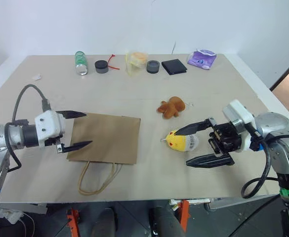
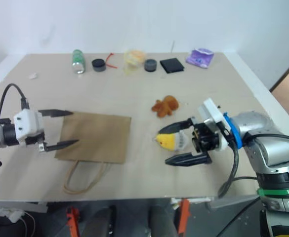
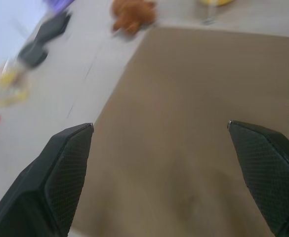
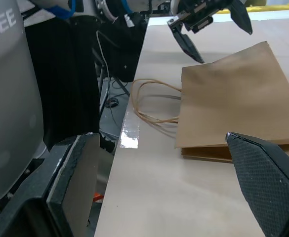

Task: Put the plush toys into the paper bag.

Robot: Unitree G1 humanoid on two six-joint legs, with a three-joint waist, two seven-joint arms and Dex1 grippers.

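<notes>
Your left hand (image 1: 77, 129) hangs over the left edge of the paper bag (image 1: 107, 138), its two fingers spread wide apart, one above the bag's far left corner and one above its near left corner, with nothing between them. The bag lies flat on the table (image 1: 134, 96), folded shut, its two loop handles (image 1: 97, 177) trailing toward the table's near edge. Your right hand (image 1: 196, 145) sits on the other side, fingers also wide apart and empty, pointing left toward the bag; the yellow chick (image 1: 180, 141) lies just beside the fingertips, with the upper finger reaching over its top and the lower finger in front of it, though you cannot tell from these views whether either finger touches it. The brown bear (image 1: 170, 107) lies a little farther back on the table, apart from both hands, between the bag and your right hand. Along the far edge stand a green can (image 1: 80, 62), two dark round lids (image 1: 102, 66), a clear bag (image 1: 136, 61), a black wallet (image 1: 174, 66) and a purple packet (image 1: 201, 59).
</notes>
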